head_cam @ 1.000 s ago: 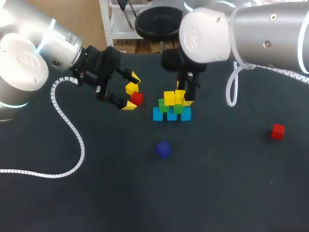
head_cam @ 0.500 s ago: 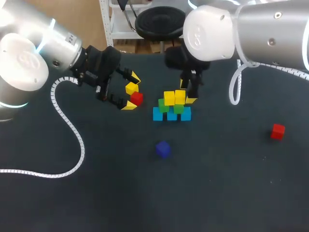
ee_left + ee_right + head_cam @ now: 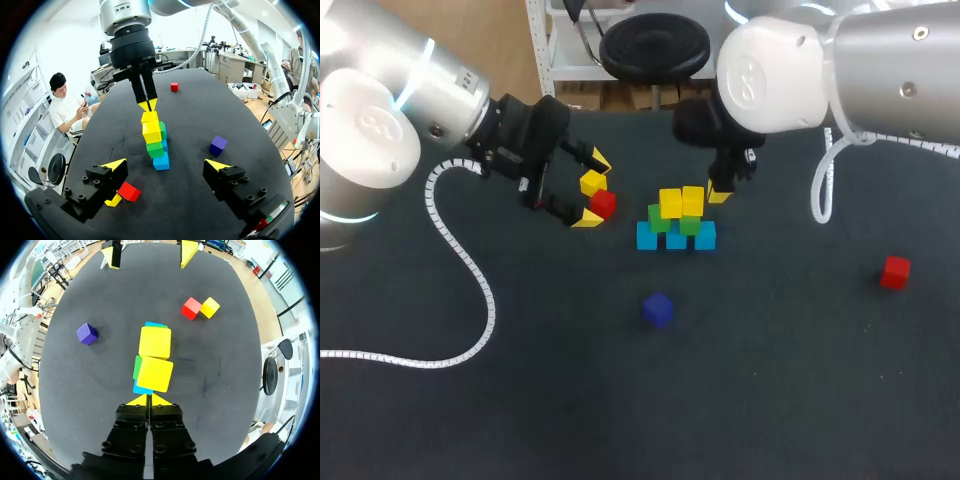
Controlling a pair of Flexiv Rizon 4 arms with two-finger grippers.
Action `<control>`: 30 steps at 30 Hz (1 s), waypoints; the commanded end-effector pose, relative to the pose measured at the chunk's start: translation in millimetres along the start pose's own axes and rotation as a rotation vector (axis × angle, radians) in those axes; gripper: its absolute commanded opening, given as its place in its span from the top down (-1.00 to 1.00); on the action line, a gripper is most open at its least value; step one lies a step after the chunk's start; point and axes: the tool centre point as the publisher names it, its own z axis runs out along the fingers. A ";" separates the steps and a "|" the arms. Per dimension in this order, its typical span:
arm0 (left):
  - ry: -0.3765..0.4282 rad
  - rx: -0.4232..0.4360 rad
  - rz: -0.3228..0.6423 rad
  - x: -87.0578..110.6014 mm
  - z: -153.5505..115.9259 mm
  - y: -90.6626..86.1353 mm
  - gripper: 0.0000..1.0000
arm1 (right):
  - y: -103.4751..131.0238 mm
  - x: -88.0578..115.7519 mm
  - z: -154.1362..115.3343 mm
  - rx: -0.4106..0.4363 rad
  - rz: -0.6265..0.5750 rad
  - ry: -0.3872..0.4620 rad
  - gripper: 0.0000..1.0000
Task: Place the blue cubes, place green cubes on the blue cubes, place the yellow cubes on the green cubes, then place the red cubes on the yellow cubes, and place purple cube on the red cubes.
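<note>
The stack (image 3: 677,222) of blue, green and yellow cubes is standing at upper centre on the desk. The right gripper (image 3: 718,195) is hanging just above it, jaws pressed together and empty. At upper left, the left gripper (image 3: 592,189) is holding its jaws spread about a red cube (image 3: 604,203) and a spare yellow cube (image 3: 591,182). In my judgement, the step is calling for a pinch on the red cube alone, clear of its yellow neighbour.

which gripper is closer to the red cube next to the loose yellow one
Left. The left gripper is open right at the red cube; the right gripper is shut beyond the cube stack, farther off.
</note>
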 end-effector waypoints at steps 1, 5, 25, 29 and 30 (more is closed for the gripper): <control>0.006 0.005 -0.002 -0.7 0.3 2.1 -1.00 | -1.2 -0.9 2.2 0.001 -0.002 0.000 1.00; 0.006 0.005 -0.002 -0.7 0.3 2.1 -1.00 | -3.8 -0.9 1.7 0.003 -0.004 0.004 1.00; 0.006 0.005 -0.002 -0.7 0.3 2.1 -1.00 | -10.2 -3.2 0.8 0.009 -0.011 0.015 1.00; 0.006 0.005 -0.002 -0.7 0.3 2.1 -1.00 | -11.6 -2.8 0.8 0.009 -0.012 0.018 1.00; 0.006 0.005 -0.002 -0.7 0.3 2.1 -1.00 | -11.9 -2.8 0.7 0.010 -0.012 0.019 1.00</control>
